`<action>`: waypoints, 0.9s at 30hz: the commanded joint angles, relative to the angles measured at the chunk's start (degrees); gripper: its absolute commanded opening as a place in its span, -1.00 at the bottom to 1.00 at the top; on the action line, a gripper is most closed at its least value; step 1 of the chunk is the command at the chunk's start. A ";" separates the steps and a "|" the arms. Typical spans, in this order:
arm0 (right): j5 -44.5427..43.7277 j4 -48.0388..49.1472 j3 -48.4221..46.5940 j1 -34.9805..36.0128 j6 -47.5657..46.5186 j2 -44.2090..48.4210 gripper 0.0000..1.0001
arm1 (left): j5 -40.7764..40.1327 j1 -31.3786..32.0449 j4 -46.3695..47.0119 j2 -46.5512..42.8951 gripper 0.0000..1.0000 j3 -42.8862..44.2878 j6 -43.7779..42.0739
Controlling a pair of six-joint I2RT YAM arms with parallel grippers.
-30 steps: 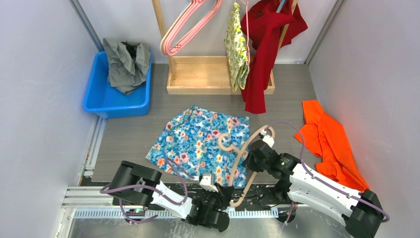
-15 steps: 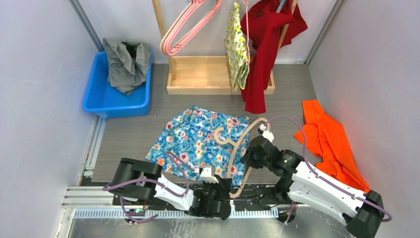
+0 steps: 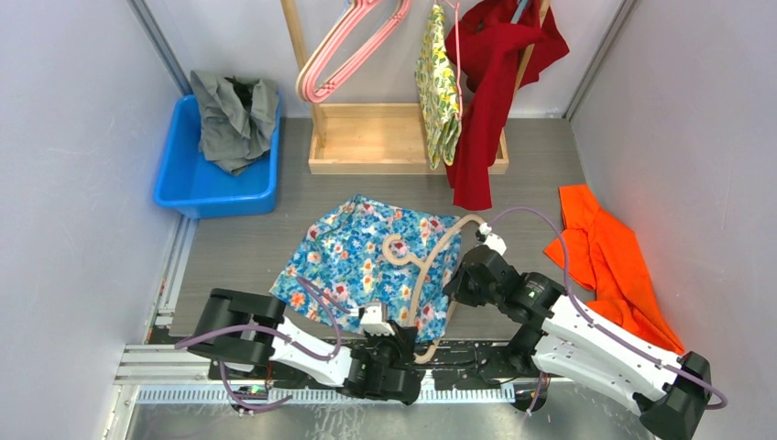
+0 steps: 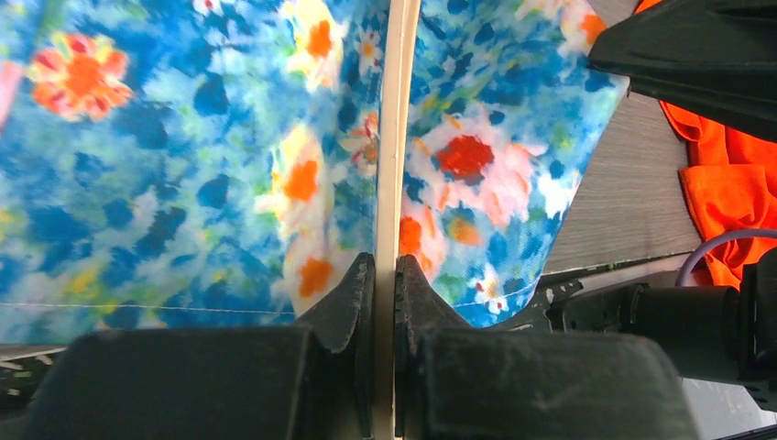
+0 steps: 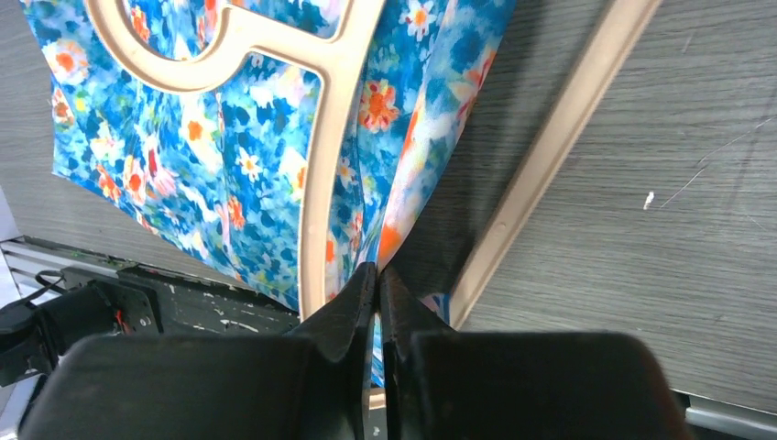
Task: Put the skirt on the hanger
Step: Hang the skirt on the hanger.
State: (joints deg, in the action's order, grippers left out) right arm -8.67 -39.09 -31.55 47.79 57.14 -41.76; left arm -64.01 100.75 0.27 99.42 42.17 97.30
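Observation:
The blue floral skirt (image 3: 353, 261) lies flat on the grey table. A beige hanger (image 3: 431, 252) rests slanted across its right side, hook (image 3: 394, 249) over the fabric. My left gripper (image 3: 404, 335) is shut on the hanger's near end; in the left wrist view the thin hanger bar (image 4: 396, 137) runs straight out from between the shut fingers (image 4: 353, 293), over the skirt (image 4: 183, 147). My right gripper (image 3: 456, 286) is at the skirt's right edge. In the right wrist view its jaws (image 5: 377, 275) are pinched on a fold of skirt (image 5: 229, 156) between the hanger's two arms (image 5: 321, 156).
A blue bin (image 3: 215, 188) with grey cloth stands at the back left. A wooden rack (image 3: 385, 137) at the back carries pink hangers (image 3: 344, 46), a yellow floral garment (image 3: 440, 87) and a red garment (image 3: 490, 82). An orange cloth (image 3: 609, 261) lies at the right.
The hanger has moved a little leftwards, further over the skirt, hook still well on the fabric. The right gripper has risen and shifted slightly back. The left gripper keeps its hold.

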 commanded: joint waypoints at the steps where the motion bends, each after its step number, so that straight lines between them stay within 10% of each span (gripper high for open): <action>1: -0.74 -0.46 -2.73 0.54 -0.35 1.85 -0.80 | -2.75 -0.38 -12.54 -2.14 -1.00 -1.30 -0.64; 27: -2.00 -4.93 -1.72 0.90 0.08 7.14 -0.89 | -5.85 0.78 -51.79 -3.07 -1.00 -0.43 31.44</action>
State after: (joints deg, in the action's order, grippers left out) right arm -8.95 -43.72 -31.73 48.31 57.14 -35.79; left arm -70.54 101.36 -35.51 96.33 42.63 120.86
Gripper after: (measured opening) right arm 0.068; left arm 0.058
